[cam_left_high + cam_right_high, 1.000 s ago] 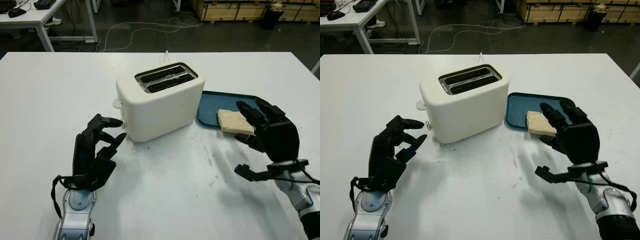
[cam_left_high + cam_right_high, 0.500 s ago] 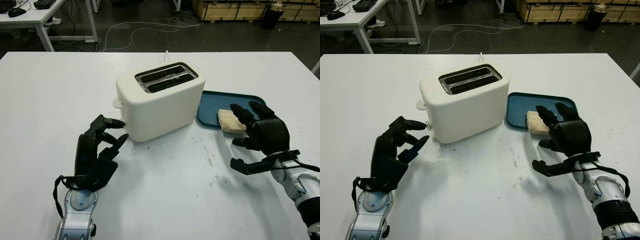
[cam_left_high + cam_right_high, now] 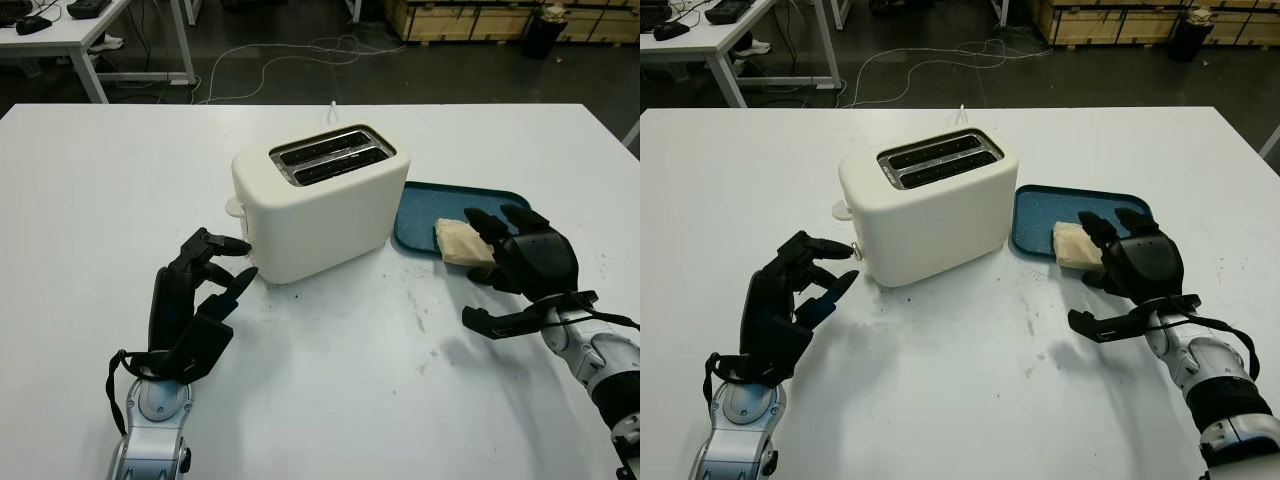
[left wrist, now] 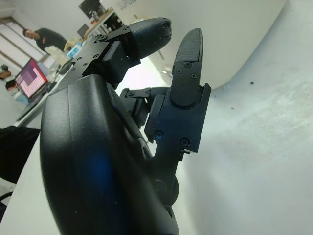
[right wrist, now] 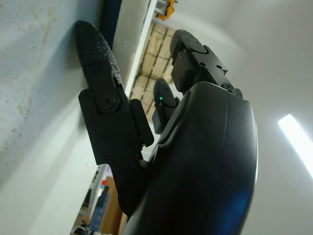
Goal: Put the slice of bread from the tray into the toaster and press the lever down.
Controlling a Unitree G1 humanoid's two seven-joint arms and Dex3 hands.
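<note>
On the white counter (image 3: 330, 400) the cream toaster (image 3: 318, 205) stood mid-scene with both slots empty; the slice of bread (image 3: 458, 242) lay in the blue tray (image 3: 420, 215) just right of it; the right hand (image 3: 528, 262) was at the tray's near edge, fingers over the slice, holding nothing yet, not closed; the left hand (image 3: 195, 300) sat parked near the toaster's left end, by the lever (image 3: 233, 207), fingers curled, empty. Step judged: grasping the bread; to do it well, thumb should go under the near edge, fingers on top, pinch lightly so the slice didn't tear, lift flat, then turn it on edge over a slot.
</note>
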